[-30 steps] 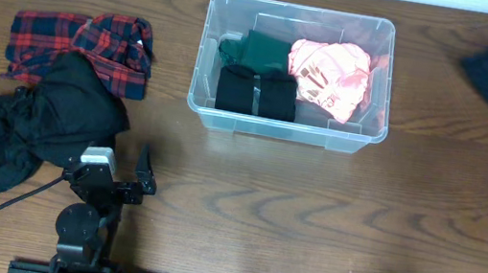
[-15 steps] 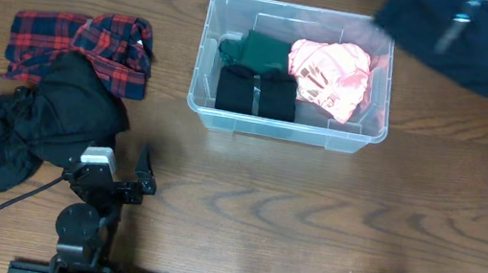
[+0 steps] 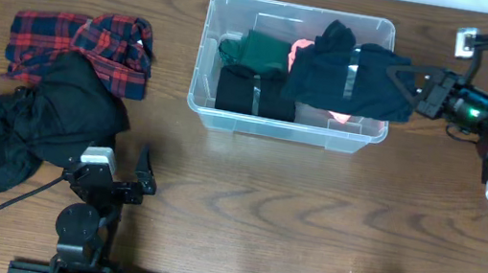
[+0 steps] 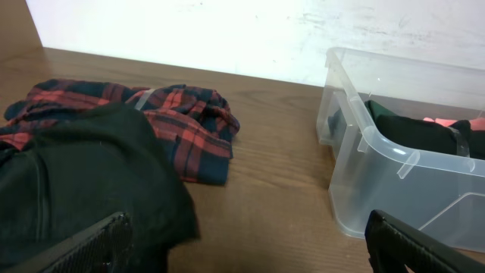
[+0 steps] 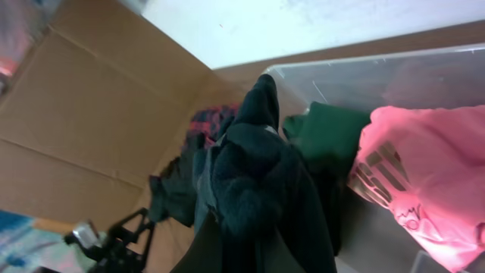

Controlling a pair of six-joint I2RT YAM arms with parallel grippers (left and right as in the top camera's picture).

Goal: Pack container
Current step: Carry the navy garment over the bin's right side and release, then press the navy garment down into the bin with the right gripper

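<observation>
Tabletop point(image 3: 260, 226): right gripper point(image 3: 416, 88), seemingly clamped, has moved dark garment point(image 3: 349, 82) over container point(image 3: 199, 62).

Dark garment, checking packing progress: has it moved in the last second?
Yes: the right gripper carried the dark garment left, from the far right to over the container's right half.

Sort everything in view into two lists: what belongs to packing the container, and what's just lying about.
Job in hand: container; dark navy garment in right gripper; pink garment, green garment, black folded garment inside; probably plaid cloth and black garment outside.
Lying about: cardboard.
</observation>
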